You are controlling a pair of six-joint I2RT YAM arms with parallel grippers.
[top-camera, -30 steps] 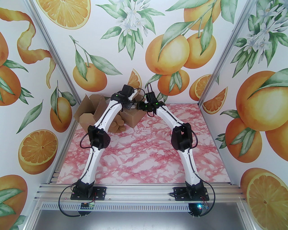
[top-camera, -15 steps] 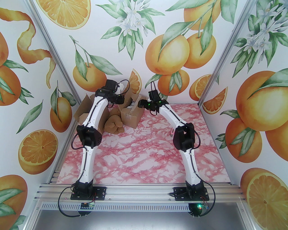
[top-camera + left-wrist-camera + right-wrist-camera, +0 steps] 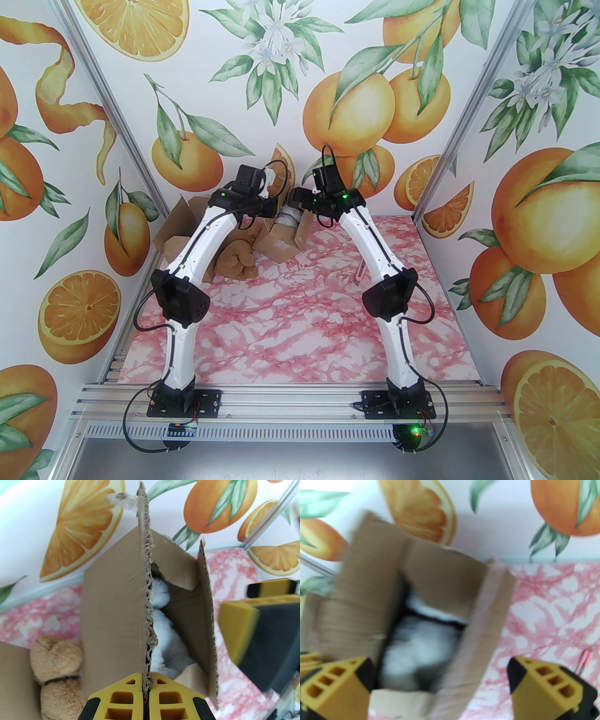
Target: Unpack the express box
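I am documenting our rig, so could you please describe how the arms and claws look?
The left arm and right arm have white curved shells, black joint housings, looping black cables and small green lights. The left claw and right claw have yellow fingers with rectangular cut-outs and black pads.

brown box (image 3: 112, 611), pink marbled table (image 3: 304, 337)

Ahead of me, the box (image 3: 277, 247) sits at the worktop's (image 3: 300, 337) far edge; a plush toy (image 3: 236, 258) lies left of it, a soft item (image 3: 161, 625) inside.
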